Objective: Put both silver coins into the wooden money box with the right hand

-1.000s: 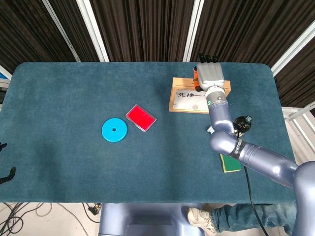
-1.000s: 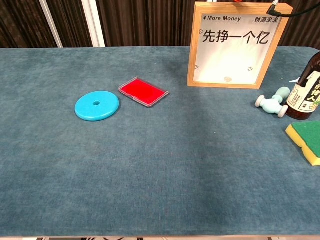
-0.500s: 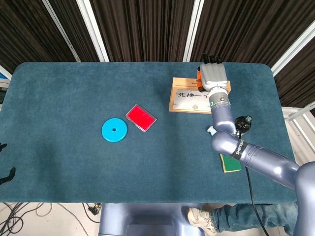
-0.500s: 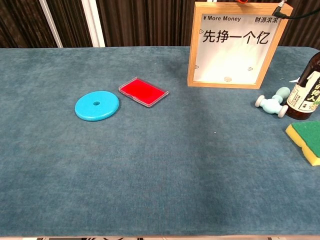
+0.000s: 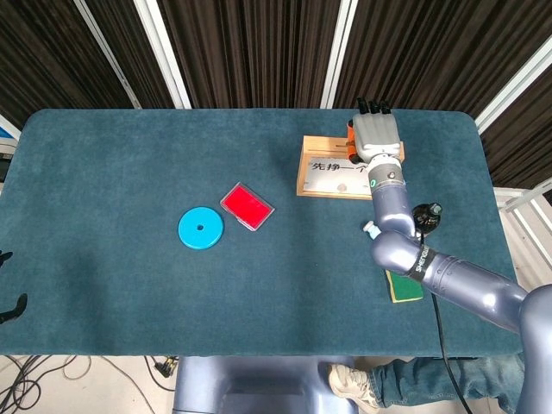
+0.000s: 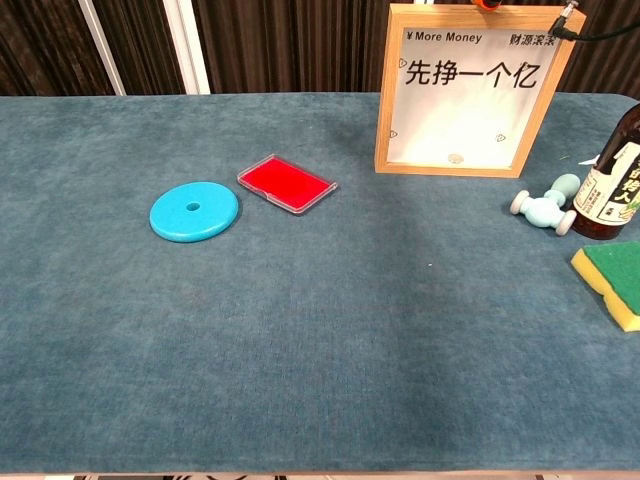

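Wooden money box (image 5: 332,177), right hand (image 5: 376,138) above, fingers (image 5: 371,108) extended

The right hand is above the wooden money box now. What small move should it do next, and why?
Probably a small lowering toward the box's top edge. In the head view the right hand hovers over the far right end of the wooden money box. One silver coin already lies inside behind the window. Whether the hand holds the second coin cannot be seen.

right arm (image 5: 448,280): glossy blue-grey segments, black joint band | robot hand (image 5: 376,136): grey back, black fingertips
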### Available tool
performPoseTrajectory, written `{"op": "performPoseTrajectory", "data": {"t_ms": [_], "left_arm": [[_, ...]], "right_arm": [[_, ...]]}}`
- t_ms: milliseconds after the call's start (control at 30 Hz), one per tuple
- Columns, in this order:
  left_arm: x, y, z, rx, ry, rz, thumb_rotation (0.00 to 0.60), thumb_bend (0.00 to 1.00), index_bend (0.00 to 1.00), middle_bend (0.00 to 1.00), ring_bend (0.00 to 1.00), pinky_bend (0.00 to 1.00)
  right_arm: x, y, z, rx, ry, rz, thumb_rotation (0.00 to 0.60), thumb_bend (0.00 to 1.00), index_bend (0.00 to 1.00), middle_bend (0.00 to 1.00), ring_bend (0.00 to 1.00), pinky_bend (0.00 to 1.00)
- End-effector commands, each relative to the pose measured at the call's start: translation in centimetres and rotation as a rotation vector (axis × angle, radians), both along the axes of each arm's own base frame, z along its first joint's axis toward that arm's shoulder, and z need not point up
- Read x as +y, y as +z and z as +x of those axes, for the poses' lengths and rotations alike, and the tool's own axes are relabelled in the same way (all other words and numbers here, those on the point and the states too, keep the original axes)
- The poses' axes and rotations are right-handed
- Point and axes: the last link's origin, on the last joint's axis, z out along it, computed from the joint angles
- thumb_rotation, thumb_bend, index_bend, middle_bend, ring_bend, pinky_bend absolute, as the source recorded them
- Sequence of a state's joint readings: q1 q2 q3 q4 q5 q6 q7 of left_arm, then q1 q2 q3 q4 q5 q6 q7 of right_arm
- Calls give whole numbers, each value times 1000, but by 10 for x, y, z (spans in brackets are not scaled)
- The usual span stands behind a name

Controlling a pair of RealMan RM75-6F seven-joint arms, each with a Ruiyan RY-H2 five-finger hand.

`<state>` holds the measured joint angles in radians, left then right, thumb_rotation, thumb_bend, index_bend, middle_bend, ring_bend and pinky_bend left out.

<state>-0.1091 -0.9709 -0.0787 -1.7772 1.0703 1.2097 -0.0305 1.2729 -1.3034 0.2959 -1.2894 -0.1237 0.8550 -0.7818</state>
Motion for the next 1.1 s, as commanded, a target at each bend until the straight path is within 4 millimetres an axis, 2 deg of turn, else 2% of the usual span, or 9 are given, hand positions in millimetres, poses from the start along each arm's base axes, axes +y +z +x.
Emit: {"op": "performPoseTrajectory", "data": {"t_ms": [33,400,1100], "left_arm": [[0,0,0,0,0,-1,600,397,102,0,0,0],[0,0,0,2,0,-5,600,397,102,0,0,0],[0,0,0,1,2,-3,600,397,102,0,0,0]], "right_arm": [[0,0,0,1,1,1,600,513,602,22,0,0],[1,2,-1,5,-2,-2,600,512,555,22,0,0],[1,3,-4,7,-4,-5,600,513,553,22,0,0]]}}
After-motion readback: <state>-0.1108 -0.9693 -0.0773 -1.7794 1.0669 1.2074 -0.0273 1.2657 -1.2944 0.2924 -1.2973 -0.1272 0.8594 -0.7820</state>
